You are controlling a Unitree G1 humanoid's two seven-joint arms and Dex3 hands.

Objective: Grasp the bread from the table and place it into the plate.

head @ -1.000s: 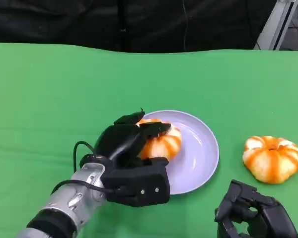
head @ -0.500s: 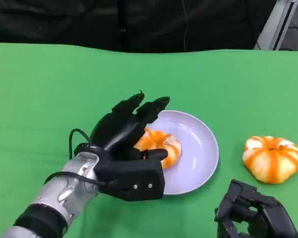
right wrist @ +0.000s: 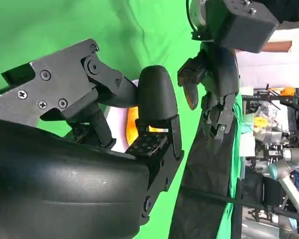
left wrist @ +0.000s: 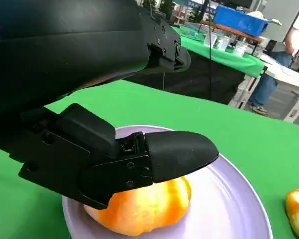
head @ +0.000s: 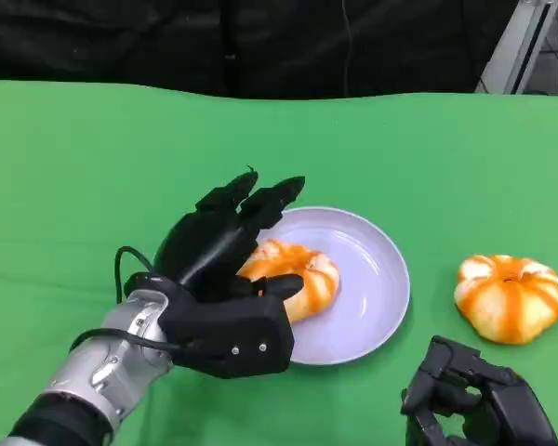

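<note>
Your left hand (head: 225, 279) hovers released over the bread (head: 293, 276) — it lies in the plate (head: 372, 279); right hand (head: 474, 400) looks clenched, empty.

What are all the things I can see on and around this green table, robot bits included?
Bread: one, orange with pale stripes, lying in the plate.
Second bread: one, same colours, on the cloth to the plate's right.
Plate: one, pale lilac, mid-table.
Table: one, green cloth.
Person: one, in jeans, by tables in the background.
Left hand: black, fingers spread, over the plate's left edge.
Right hand: black, low at the near right.
</note>
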